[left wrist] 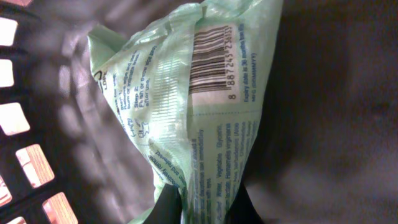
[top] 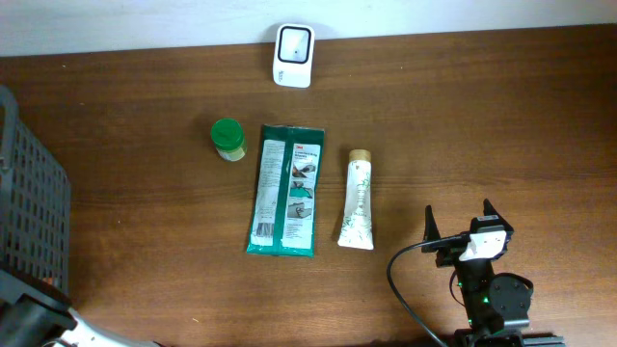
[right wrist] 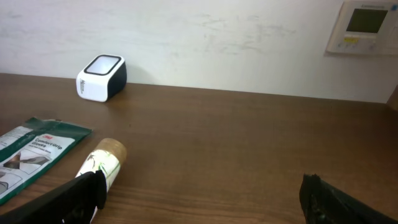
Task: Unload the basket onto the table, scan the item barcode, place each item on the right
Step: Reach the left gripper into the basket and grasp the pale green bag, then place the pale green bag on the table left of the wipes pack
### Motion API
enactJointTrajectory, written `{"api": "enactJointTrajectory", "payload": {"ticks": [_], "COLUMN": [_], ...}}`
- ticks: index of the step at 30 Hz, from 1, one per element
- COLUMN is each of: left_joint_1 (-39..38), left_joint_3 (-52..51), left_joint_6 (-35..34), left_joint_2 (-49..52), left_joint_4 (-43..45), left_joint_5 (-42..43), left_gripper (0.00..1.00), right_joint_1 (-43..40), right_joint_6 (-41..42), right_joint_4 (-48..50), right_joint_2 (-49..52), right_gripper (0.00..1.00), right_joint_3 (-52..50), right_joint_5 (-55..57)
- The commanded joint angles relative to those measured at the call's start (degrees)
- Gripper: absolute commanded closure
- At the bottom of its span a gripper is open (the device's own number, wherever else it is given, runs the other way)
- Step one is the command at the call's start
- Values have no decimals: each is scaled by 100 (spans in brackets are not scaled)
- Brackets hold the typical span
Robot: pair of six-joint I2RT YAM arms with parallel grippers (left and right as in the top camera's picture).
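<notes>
In the left wrist view a light green printed packet fills the frame, its barcode facing the camera near the top. My left gripper is shut on the packet's lower end, one dark finger on each side, inside the dark slotted basket. The white scanner stands at the table's back edge and also shows as the scanner in the right wrist view. My right gripper rests open over bare wood at the front right, nothing between its fingers.
The basket stands at the left edge. A green-lidded jar, a dark green flat pack and a white tube lie mid-table. A wall panel hangs behind.
</notes>
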Motion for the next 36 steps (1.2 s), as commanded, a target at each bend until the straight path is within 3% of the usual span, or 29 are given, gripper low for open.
{"api": "enactJointTrajectory", "payload": {"ticks": [1,7,14,18,21,25,28,36], "left_joint_1": [-136,-719,-1530,-2413,-3342,-4354,-4892,-4933], "left_joint_3": [815,2162,2463,2463,2437,1991,1027,-404], "left_joint_6": [-31,-7,-7,59,118,120,120,120], "left_joint_2": [46,-763,-2371,-3322,-3403,-3193,-3021,-2846], "left_joint_4": [-391,-732,-492,-654,-1364,-2024,-1941,-1193], "left_joint_5": [372,713,715,892,1099,1088,1054,1005], "left_gripper": [100,100,100,100,100,100,100,100], "right_joint_1": [31,31,31,31,31,31,31,31], "right_joint_6": [2,2,2,2,2,2,2,2], "right_joint_4": [-28,-28,-28,-28,-28,-28,-28,-28], "right_joint_2": [-33,-33,-33,-33,-33,-33,-33,-33], "right_gripper": [2,2,2,2,2,2,2,2], "right_joint_3": [-28,-28,-28,-28,-28,-28,-28,-28], "right_joint_5": [26,26,26,26,26,26,26,26]}}
